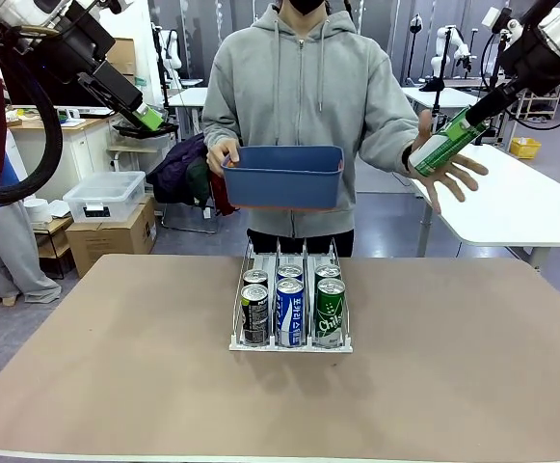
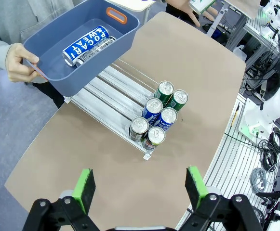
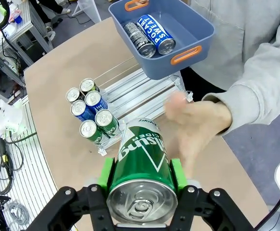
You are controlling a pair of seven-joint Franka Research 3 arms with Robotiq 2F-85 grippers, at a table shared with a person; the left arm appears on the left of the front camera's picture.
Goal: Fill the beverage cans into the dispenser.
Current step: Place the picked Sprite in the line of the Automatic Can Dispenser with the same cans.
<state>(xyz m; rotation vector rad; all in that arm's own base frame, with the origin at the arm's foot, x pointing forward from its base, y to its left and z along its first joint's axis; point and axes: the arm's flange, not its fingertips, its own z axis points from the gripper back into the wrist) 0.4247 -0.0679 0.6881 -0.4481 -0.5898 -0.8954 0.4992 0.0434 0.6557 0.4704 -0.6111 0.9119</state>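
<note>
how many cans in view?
9 cans: six in the dispenser, two per lane; two lying in the blue bin the person holds; one green can in the right tool.

A blue bin (image 1: 286, 178) hung over the far edge of the brown table (image 1: 116, 386); a clear lidded box (image 1: 105, 196) sat far left.

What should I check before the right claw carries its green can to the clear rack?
1. Grip: right claw shut on the slim green metal can: ok.
2. Room in the clear plastic three-lane dispenser: lanes bare behind six cans: ok.
3. Way clear: the person's open hand is close beside the held can: not ok.
4. Blue plastic bin, held near the dispenser's far end, blocks loading: cannot tell.
5. Left claw open, raised well clear of the dispenser: ok.
</note>
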